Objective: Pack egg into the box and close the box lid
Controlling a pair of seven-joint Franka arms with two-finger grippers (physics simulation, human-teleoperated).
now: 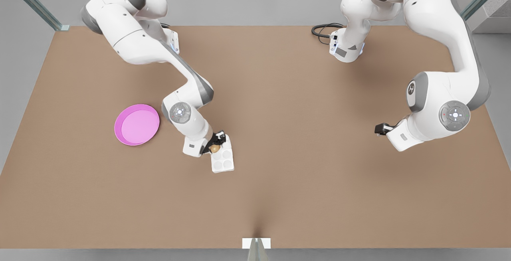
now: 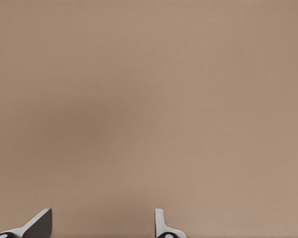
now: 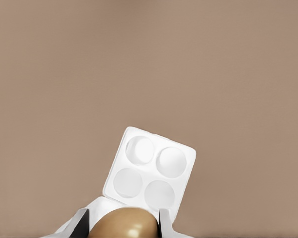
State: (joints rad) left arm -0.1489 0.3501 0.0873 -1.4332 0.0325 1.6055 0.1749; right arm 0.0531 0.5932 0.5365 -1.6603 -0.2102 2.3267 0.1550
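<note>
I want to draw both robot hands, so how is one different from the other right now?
The right hand is shut on the egg; the left hand is open and holds nothing. The right hand hangs over the box, near the pink plate; the left hand waits over bare table at the front view's right. Both have two fingers.

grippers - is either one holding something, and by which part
The right gripper holds the egg, its fingers pressing the egg's two opposite sides, over the box. The left gripper waits open over the bare table, holding nothing.
</note>
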